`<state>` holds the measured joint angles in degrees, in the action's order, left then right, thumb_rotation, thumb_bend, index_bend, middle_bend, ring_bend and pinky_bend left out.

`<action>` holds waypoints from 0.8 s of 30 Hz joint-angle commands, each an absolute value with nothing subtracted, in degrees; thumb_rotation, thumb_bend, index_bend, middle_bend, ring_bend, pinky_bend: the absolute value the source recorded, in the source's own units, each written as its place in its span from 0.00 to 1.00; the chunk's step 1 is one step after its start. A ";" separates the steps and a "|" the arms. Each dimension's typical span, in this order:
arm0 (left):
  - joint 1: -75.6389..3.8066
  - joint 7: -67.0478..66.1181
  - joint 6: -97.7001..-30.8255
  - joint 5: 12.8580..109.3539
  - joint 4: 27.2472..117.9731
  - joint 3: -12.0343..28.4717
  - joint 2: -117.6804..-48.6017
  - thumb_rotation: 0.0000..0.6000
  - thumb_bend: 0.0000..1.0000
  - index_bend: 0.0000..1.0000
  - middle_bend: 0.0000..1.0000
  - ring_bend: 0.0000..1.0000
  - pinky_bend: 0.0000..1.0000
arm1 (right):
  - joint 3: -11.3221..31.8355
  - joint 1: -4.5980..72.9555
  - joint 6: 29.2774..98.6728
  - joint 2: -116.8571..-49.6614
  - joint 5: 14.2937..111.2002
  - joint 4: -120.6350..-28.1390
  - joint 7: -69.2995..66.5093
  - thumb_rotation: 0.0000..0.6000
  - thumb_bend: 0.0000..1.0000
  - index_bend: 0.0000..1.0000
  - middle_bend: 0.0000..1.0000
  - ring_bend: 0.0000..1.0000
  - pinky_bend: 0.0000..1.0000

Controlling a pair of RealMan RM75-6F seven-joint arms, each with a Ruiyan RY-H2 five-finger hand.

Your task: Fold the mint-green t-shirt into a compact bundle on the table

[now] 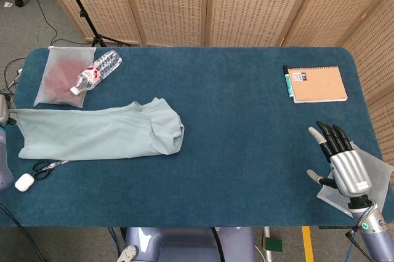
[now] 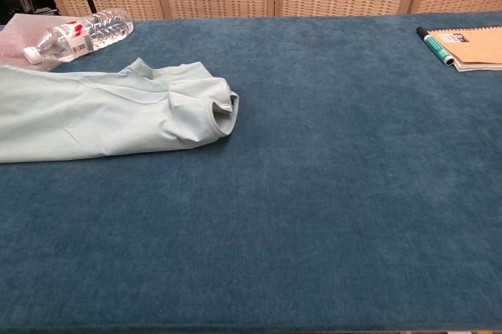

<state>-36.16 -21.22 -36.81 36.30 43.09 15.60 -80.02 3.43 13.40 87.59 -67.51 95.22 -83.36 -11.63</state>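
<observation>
The shirt [image 1: 98,133] is dragged left, its corner raised at the left hand [image 1: 3,113]; grip unclear. Right hand [image 1: 341,162] spreads its fingers.

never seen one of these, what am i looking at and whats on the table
This is a two-armed robot with human-like hands, steered remotely. One picture looks down from its head, the other looks out from its chest.

On the blue table lies a mint-green t-shirt, folded into a long strip. Its left hand, barely visible at the edge, meets the shirt's corner; whether it grips is unclear. Its right hand is open, holding nothing.

Also there: a water bottle, notebook, marker, and scissors.
</observation>
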 commanded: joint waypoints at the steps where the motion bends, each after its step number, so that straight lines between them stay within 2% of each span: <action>1: -36.35 -20.86 -33.97 34.96 39.15 15.61 -80.71 1.00 0.63 0.81 0.00 0.00 0.00 | 3.42 13.44 87.48 -67.55 95.22 -83.34 -11.50 1.00 0.00 0.00 0.00 0.00 0.00; 7: -36.57 -19.11 -31.06 35.40 35.30 15.77 -82.04 1.00 0.63 0.81 0.00 0.00 0.00 | 3.44 13.56 87.29 -67.69 95.21 -83.37 -11.33 1.00 0.00 0.00 0.00 0.00 0.00; 11: -36.26 -16.56 -31.03 37.32 36.46 16.13 -81.67 1.00 0.63 0.81 0.00 0.00 0.00 | 3.47 13.54 87.31 -67.67 95.15 -83.40 -11.35 1.00 0.00 0.00 0.00 0.00 0.00; 16: -34.74 -10.64 -33.99 42.96 44.99 16.97 -78.05 1.00 0.63 0.81 0.00 0.00 0.00 | 3.48 13.43 87.62 -67.56 95.26 -83.49 -11.52 1.00 0.00 0.00 0.00 0.00 0.00; 24: -30.70 -0.87 -45.62 57.71 65.84 17.53 -69.75 1.00 0.64 0.81 0.00 0.00 0.00 | 3.57 13.25 88.10 -67.20 95.31 -83.70 -12.05 1.00 0.00 0.00 0.00 0.00 0.00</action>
